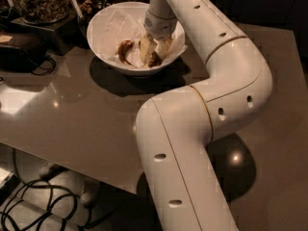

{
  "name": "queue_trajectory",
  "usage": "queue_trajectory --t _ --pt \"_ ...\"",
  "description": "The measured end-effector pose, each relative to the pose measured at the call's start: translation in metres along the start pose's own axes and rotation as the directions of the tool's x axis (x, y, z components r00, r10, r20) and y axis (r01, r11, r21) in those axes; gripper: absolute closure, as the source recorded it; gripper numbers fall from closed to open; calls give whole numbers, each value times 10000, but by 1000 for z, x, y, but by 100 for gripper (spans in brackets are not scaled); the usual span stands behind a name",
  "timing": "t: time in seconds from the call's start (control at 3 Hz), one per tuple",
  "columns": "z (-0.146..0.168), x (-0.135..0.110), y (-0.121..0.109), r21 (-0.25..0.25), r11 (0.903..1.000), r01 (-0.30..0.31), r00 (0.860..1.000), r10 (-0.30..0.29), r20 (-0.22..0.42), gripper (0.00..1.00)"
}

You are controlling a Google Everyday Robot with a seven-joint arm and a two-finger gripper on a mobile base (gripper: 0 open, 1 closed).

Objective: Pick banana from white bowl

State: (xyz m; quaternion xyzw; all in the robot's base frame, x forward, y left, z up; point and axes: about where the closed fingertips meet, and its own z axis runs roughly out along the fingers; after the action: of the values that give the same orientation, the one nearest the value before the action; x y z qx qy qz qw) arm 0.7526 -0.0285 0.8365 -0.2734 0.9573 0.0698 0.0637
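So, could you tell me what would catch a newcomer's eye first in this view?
The big white robot arm dominates, bending from the bottom edge up to the top centre. There its gripper reaches down into the white bowl on the table, beside a curled dark brown banana piece.

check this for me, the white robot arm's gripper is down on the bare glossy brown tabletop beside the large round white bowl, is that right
Not quite. The gripper is down inside the large round white bowl, over its crumpled white paper lining, not on the glossy brown tabletop beside it. The camera view shows this. The bowl itself does stand on that tabletop.
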Motion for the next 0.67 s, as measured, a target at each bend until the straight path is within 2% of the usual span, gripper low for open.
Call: queue_trajectory --t 0.67 --pt "-1 -1 0 0 9999 173 9998 -173 31 91"
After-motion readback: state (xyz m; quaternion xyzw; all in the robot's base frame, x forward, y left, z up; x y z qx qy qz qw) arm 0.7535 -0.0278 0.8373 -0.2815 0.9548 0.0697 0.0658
